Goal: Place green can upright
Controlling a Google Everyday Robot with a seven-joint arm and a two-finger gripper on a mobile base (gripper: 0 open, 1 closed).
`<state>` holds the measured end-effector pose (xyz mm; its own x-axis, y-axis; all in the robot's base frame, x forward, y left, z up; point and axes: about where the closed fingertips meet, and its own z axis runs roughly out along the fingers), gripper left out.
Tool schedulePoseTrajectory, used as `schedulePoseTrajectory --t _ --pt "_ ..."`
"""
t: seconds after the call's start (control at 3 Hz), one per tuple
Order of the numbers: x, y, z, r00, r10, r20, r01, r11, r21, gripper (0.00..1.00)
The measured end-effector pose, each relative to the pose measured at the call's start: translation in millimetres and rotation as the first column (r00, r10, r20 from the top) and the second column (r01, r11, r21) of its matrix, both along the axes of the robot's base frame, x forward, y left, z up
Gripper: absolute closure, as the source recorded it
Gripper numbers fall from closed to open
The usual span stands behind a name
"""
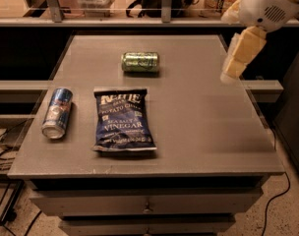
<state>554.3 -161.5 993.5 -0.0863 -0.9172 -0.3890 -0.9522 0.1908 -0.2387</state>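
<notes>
The green can (pixel 140 62) lies on its side on the grey table (pixel 198 112), toward the back middle, its length running left to right. My gripper (pixel 234 65) hangs from the white arm at the upper right, above the table's right side. It is well to the right of the green can and holds nothing that I can see.
A blue-and-white can (pixel 57 112) lies on its side near the table's left edge. A dark blue chip bag (pixel 122 119) lies flat in front of the green can. A shelf with clutter runs behind the table. Drawers sit under the tabletop.
</notes>
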Motion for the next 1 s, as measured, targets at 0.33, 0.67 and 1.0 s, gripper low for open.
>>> schedulePoseTrajectory --t 0.33,0.67,1.0 --pt "-13.9 -8.9 -9.4 0.9998 -0.015 -0.009 0.015 1.000 -0.024 0.00" --pt "11.4 21.6 -18.3 0.9992 0.031 0.026 -0.031 0.999 -0.030 0.00" --pt "36.9 56.1 -27.0 0.9956 0.077 0.054 -0.074 0.996 -0.052 0.00"
